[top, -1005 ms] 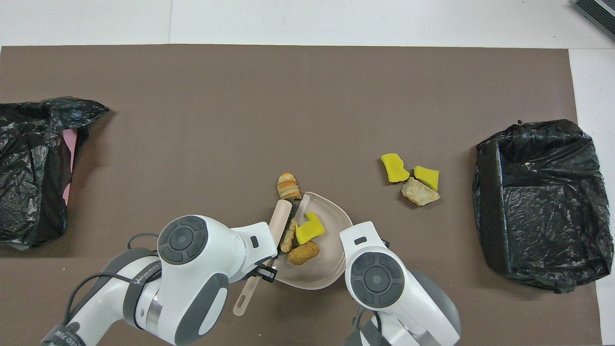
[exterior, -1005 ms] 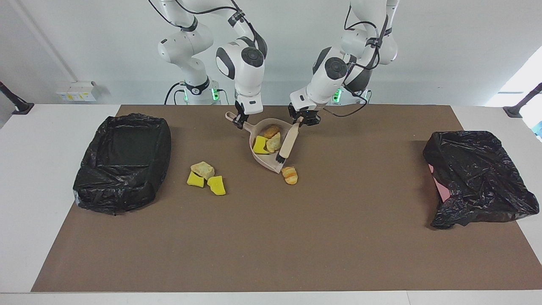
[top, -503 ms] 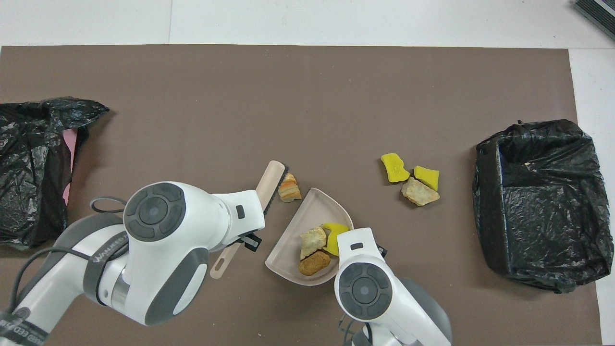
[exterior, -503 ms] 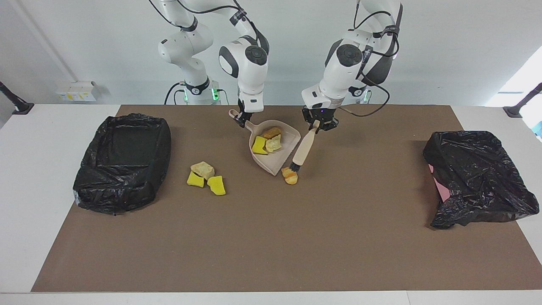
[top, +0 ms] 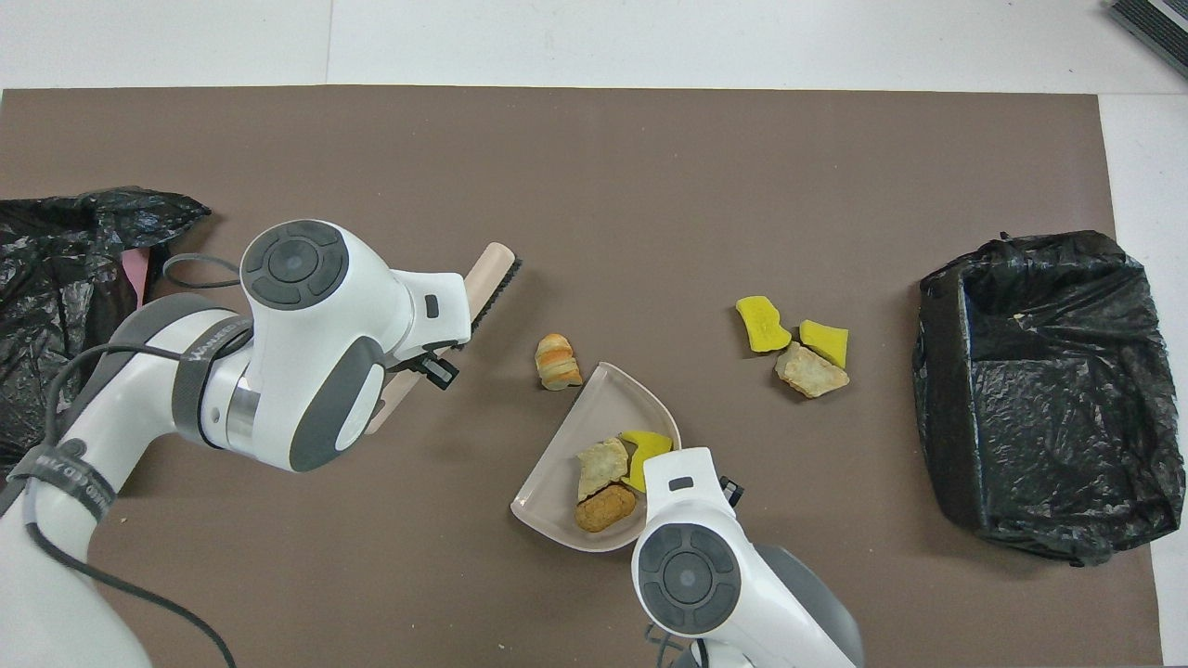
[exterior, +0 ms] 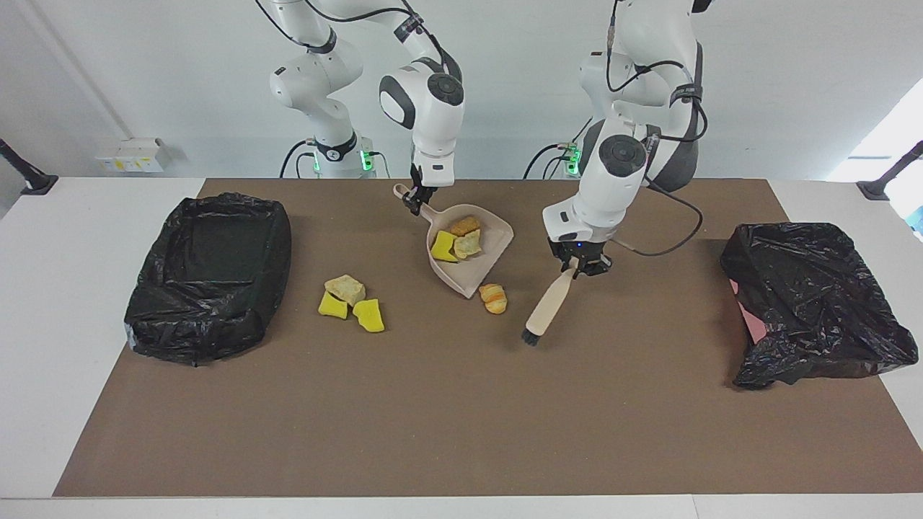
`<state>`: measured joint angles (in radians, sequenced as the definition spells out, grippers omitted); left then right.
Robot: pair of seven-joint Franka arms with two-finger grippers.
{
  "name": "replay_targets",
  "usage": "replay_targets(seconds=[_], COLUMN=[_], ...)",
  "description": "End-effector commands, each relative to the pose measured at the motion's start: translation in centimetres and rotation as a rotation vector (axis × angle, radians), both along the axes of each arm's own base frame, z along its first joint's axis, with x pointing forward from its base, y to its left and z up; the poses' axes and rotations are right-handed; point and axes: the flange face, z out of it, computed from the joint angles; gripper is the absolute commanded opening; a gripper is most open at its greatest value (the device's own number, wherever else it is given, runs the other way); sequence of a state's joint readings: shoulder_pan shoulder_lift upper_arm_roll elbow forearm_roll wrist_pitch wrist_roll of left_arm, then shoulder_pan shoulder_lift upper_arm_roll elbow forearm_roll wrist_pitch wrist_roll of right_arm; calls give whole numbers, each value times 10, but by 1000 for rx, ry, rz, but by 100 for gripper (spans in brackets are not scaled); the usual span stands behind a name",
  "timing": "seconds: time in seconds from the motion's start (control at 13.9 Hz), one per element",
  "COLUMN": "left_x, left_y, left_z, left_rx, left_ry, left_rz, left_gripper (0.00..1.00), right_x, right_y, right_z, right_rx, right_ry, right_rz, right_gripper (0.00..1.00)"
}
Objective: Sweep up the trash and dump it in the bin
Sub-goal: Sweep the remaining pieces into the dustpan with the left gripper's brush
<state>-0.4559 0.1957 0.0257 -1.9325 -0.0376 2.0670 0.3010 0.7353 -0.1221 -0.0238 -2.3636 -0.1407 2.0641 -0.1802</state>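
Right claw (exterior: 417, 196), upper centre of the facing view: clamped on the handle of the dustpan (exterior: 467, 287). Over the last second I have been turning the pan a little, and its open lip is now pointing toward the left arm's side. It is holding three scraps (exterior: 456, 242): a yellow one, a pale one and a brown one.

Bread piece (exterior: 494, 298), mid-frame, just off the pan's lip: lying loose on the mat (exterior: 461, 418), apart from the pan. My last stroke did not carry it in.

Left claw (exterior: 579, 265), centre of the frame, toward the left arm's end: clamped on the handle of the brush (exterior: 546, 308). A second ago the bristles were inside the pan. I have been swinging the brush out past the bread piece, and now it is slanting down with the bristles low over the mat. I cannot tell whether they are touching.

Judgement: I am resetting for another stroke that draws the bread piece back toward the pan.

Three more scraps (exterior: 351, 303) are waiting on the mat toward the right arm's end, near the open bin (exterior: 155, 288). A second bin (exterior: 807, 303) is sitting at the left arm's end. No dumping yet.
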Motion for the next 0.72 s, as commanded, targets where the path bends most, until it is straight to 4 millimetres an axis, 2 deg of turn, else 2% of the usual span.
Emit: replay_targets(seconds=[0.0,0.14,0.29,0.43,0.5,0.65], left_x=[-11,-40,-85,-134,-152,-163], left_y=[-14,-29,-43,-76,-93,-106], left_z=[-19,-22,-30,-28,-22,-20], left_rx=[19,32,51,83,96,105], left_ry=[12,44,78,86,81,73], left_rz=[-67,-101,-104,-51,-9,51], left_gripper=[0,0,0,0,0,0], right_x=[0,0,0,0,0,1], right_y=[-5,-5,-5,-5,-5,-5], right_z=[4,4,4,4,4,3], right_rx=[-9,-10,-10,-10,-10,-11], right_ry=[-21,-20,-20,-20,-20,-19], right_rz=[-4,-4,-5,-5,-5,-7], right_gripper=[0,0,0,0,0,0])
